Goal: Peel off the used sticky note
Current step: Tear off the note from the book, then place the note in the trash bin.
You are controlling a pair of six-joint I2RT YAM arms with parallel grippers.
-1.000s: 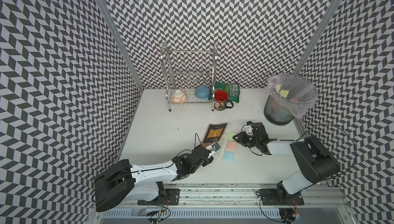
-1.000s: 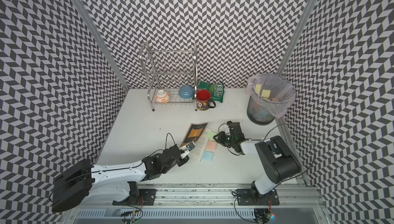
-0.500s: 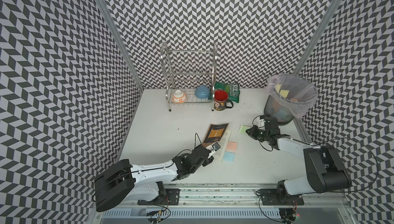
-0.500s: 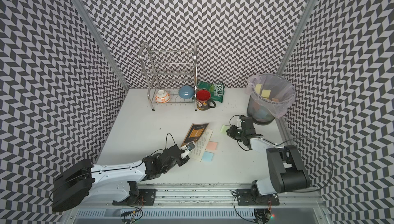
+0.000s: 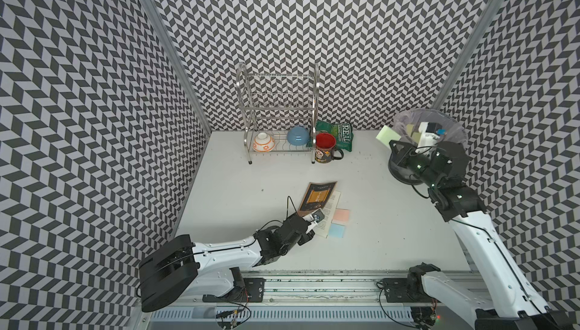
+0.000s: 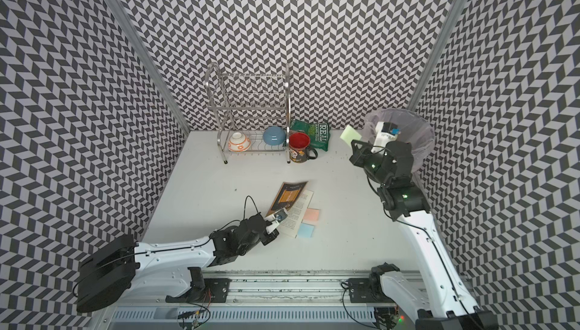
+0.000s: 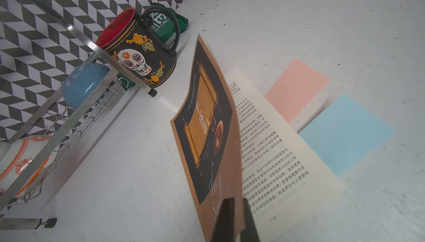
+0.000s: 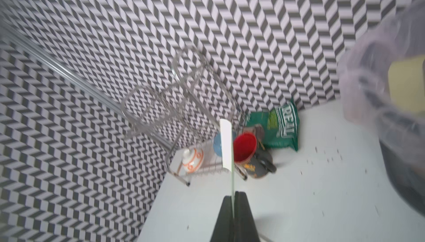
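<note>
My right gripper [image 5: 393, 145] [image 6: 354, 142] is raised beside the bin, shut on the lower edge of a pale green sticky note [image 5: 388, 135] [image 6: 349, 133]. The right wrist view shows that note [image 8: 226, 146] edge-on, rising from the closed fingertips [image 8: 241, 202]. An open book [image 5: 329, 210] lies at the table's front middle. My left gripper [image 5: 315, 220] [image 7: 233, 204] is shut on its brown cover [image 7: 207, 118] and holds the cover up off the page. A pink note [image 5: 341, 214] [image 7: 296, 89] and a blue note [image 5: 337, 230] [image 7: 345, 132] stick out from the page's right edge.
A trash bin [image 5: 455, 135] [image 6: 420, 143] lined with plastic stands at the back right, with yellow notes inside. At the back stands a wire rack [image 5: 279, 115] holding two bowls, with a skull mug [image 5: 324, 149] and a green chips bag [image 5: 340, 135] next to it.
My right gripper has risen from the book and swung back and to the right with the green note, which is off the page. The left arm has stayed still.
</note>
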